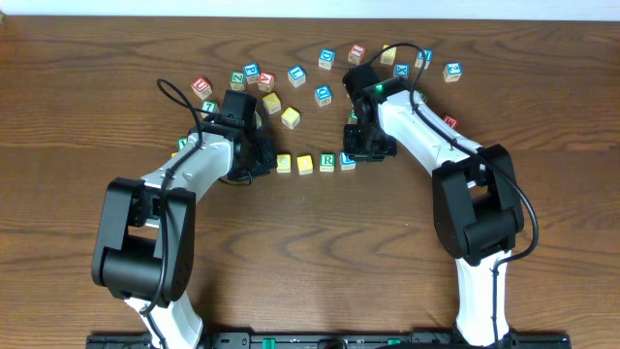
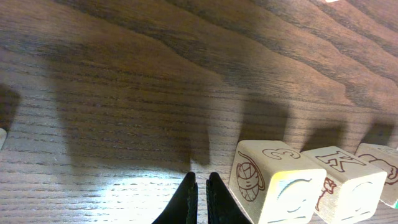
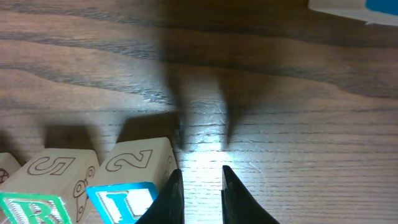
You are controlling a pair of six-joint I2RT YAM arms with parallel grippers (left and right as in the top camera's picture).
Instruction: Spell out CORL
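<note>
Four wooden cubes stand in a row mid-table. From the left they are a yellow-topped cube [image 1: 284,163], a second yellow-topped cube [image 1: 305,164], a green R cube [image 1: 327,161] and a blue L cube [image 1: 347,161]. My left gripper [image 1: 267,163] is shut and empty, low over the table just left of the row. In its wrist view, the fingertips [image 2: 199,186] sit beside the first cube [image 2: 273,186], whose yellow face shows a pale C. My right gripper [image 3: 200,180] is narrowly open with only bare wood between the fingers. Its left finger rests against the L cube [image 3: 124,199], and the R cube [image 3: 31,208] sits beyond.
Several loose alphabet cubes lie scattered across the back of the table, among them a blue one [image 1: 297,75], a yellow one [image 1: 271,103], a red one [image 1: 201,87] and one at the far right [image 1: 452,71]. The arms' bases stand at the front edge.
</note>
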